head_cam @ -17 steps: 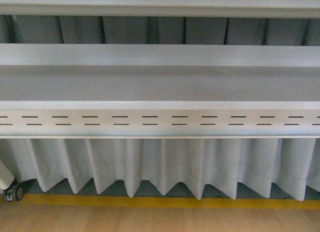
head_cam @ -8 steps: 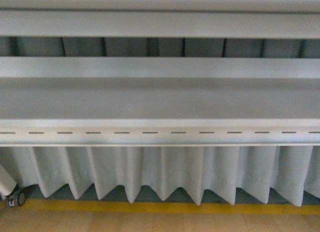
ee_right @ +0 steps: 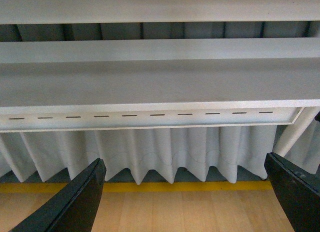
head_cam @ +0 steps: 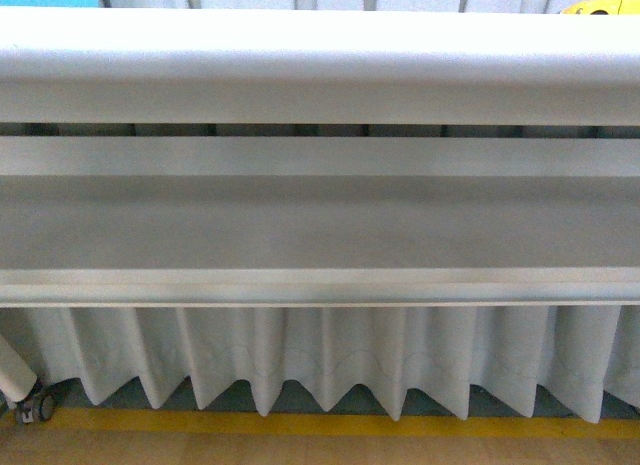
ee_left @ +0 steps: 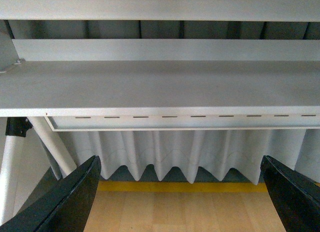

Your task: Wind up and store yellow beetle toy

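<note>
Closest to you, both claws are spread wide and carrying nothing: the left claw (ee_left: 180,161) shows its dark fingers (ee_left: 75,192) far apart at the edges of its wrist view, and the right claw (ee_right: 185,161) is released the same way. Past them there's wooden floor (head_cam: 300,450), then the yellow floor stripe (head_cam: 300,423), a caster (head_cam: 40,407) off at the left, and the pleated white skirt (head_cam: 320,355) hanging behind. Above that is the lower shelf (head_cam: 320,220). Here's the change: in the last second your front view has climbed. The slotted rail (ee_left: 180,117) under the shelf has dropped out of it, though both wrist cameras see it, and the thick white tabletop edge (head_cam: 320,65) now fills the upper part. And there it is, the yellow beetle toy (head_cam: 603,3), just peeking over that edge at the far right, only its roof and nose visible. So you've found your target, but I'd say the task has barely begun: nothing wound, nothing stored. The toy sits up on the tabletop, well apart from both claws, which are low, facing the shelf and skirt; neither wrist camera sees it. Judging by its side, your right claw looks the likelier one to raise and send over.
</note>
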Robot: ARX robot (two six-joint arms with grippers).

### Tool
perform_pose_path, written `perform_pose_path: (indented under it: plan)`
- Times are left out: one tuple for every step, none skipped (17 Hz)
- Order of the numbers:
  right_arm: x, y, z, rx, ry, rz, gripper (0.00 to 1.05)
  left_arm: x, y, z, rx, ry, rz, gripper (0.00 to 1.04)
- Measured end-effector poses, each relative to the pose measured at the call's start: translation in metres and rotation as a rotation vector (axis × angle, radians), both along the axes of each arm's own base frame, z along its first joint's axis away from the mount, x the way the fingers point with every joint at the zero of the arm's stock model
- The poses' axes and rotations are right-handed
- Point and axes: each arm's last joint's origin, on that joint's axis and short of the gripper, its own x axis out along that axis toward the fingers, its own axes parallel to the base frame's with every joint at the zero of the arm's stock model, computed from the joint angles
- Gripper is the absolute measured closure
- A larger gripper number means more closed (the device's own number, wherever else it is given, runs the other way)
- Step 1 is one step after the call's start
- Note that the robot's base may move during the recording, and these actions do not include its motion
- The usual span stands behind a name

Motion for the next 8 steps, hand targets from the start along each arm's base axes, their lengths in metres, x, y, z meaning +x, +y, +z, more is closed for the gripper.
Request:
perform_pose_path:
  plan:
    - [0.0000,0.0000,0.0000,0.000,0.000,0.000,0.07,0.0000,0.0000,0.0000,0.000,0.000,0.000,0.07]
    - [0.0000,0.0000,-0.0002,0.000,0.002,0.000,0.07,0.0000,0.0000,-0.0001,0.000,0.001,0.000,0.07]
    - [0.0000,0.0000,-0.0003,0.000,0.003,0.000,0.07,0.0000,0.0000,-0.0003,0.000,0.003,0.000,0.07]
    - [0.0000,0.0000,-0.0001,0.000,0.001,0.000,0.07,0.0000,0.0000,-0.0002,0.000,0.002,0.000,0.07]
    - [0.0000,0.0000,-0.0002,0.000,0.002,0.001,0.07,0.0000,0.0000,-0.0002,0.000,0.002,0.000,0.07]
    - [0.0000,0.0000,-0.0002,0.000,0.002,0.000,0.07,0.0000,0.0000,0.0000,0.000,0.000,-0.001,0.07]
    - [0.0000,0.0000,-0.0001,0.000,0.002,0.000,0.07,0.0000,0.0000,-0.0001,0.000,0.001,-0.002,0.07]
    - [0.0000,0.0000,0.0000,0.000,0.000,0.000,0.07,0.0000,0.0000,-0.0001,0.000,0.001,0.001,0.07]
